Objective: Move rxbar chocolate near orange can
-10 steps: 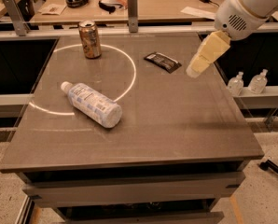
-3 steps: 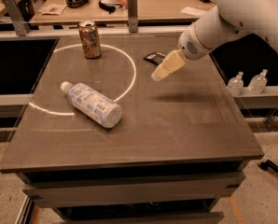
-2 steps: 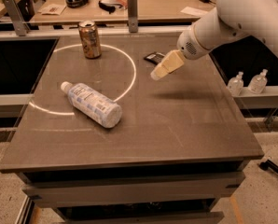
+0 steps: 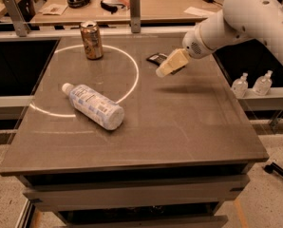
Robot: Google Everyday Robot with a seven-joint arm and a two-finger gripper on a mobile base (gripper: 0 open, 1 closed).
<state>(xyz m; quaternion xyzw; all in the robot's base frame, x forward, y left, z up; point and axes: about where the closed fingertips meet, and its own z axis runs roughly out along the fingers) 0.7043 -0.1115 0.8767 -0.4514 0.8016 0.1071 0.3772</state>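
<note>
Camera view, entry one: the gripper is hovering over the far right part of the desk, its tip overlapping the near end of the rxbar chocolate (contact with the wrapper, and whether it is open or closed, cannot be told from this angle).

Entry two: the rxbar chocolate is lying flat near the far edge, well apart from the orange can, which is standing upright at the far left.

Risks, as judged:
- The bar is sitting thin and low, so a shallow or off-centre descent is likely to be pushing it away rather than pinching it.
- A low sweep leftward, or a late release, is risking a knock that tips the can.

Surroundings:
- A clear plastic bottle is lying on its side at the near left, clear of the straight line from bar to can.
- Two small bottles are standing off the desk at right (not obstructing).
</note>
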